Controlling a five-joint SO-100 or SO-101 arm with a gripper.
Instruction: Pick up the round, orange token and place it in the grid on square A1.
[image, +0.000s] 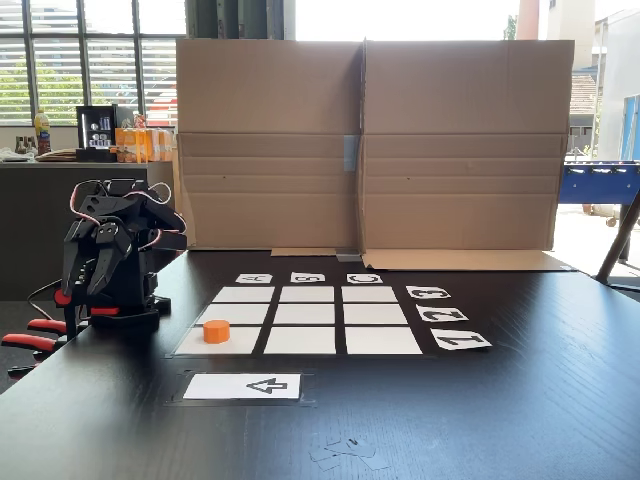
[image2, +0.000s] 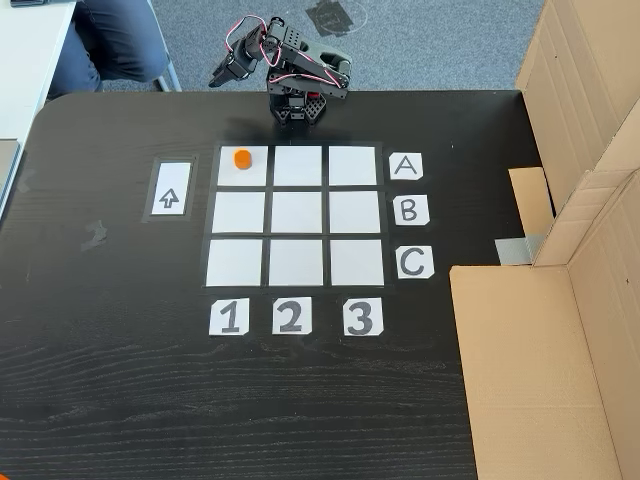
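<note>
- The token (image2: 242, 158) is seen lying on square A1 (image2: 243, 173), the corner cell of the grid (image2: 296, 214) in line with the "A" label (image2: 405, 166) and the "1" label (image2: 229, 317).
- Within that cell, the token is placed toward the edge nearest the arm, in the view from above; it is kept inside the cell's borders.
- In the low fixed view, the token (image: 216, 331) is shown on the near-left cell (image: 240, 343), upright on its flat face.
- Nothing is seen touching the token; the arm (image2: 300, 75) is well apart from it.
- The arm is folded up at the surface (image2: 120, 380) edge beyond the grid, on its base (image2: 297, 107).
- The jaws (image2: 221, 78) are pointed out past the surface edge in the view from above; in the low view the jaws (image: 84, 283) are hung downward beside the base.
- Nothing is held in the jaws; whether they are clenched or released cannot be told from either view.
- The other eight cells are left bare.
- A white card with a black arrow (image2: 170, 189) is laid just beside the grid on the column-1 side, arrow aimed toward the arm's side.
- Cardboard panels (image: 370, 140) are stood along the far edge in the low view, right edge in the view from above.
- A seated person's legs (image2: 110, 40) are seen at the top left in the view from above.
</note>
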